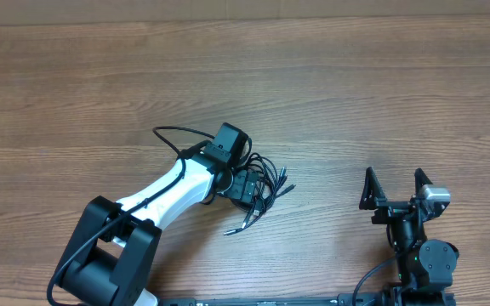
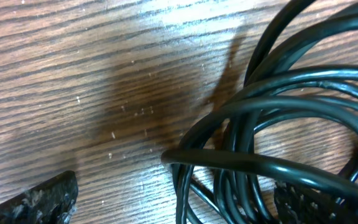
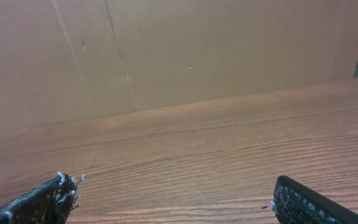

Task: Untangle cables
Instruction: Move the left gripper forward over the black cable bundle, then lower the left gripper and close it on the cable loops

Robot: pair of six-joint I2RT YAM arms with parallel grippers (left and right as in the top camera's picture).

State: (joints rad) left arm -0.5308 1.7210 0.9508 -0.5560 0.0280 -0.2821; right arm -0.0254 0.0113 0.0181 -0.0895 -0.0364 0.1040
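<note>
Cables [image 2: 229, 157], plain black tangle, at spread left fingers [image 2: 36, 202]

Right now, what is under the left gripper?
The cables lie bunched on the wooden table beneath the open left gripper. Overhead, the arm covers part of the bundle.

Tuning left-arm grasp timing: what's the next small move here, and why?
Probably close the left end effector on the cables: it is open directly over the bundle, with loops lying between its jaws. The right end effector sits open, apart from the tangle.
</note>
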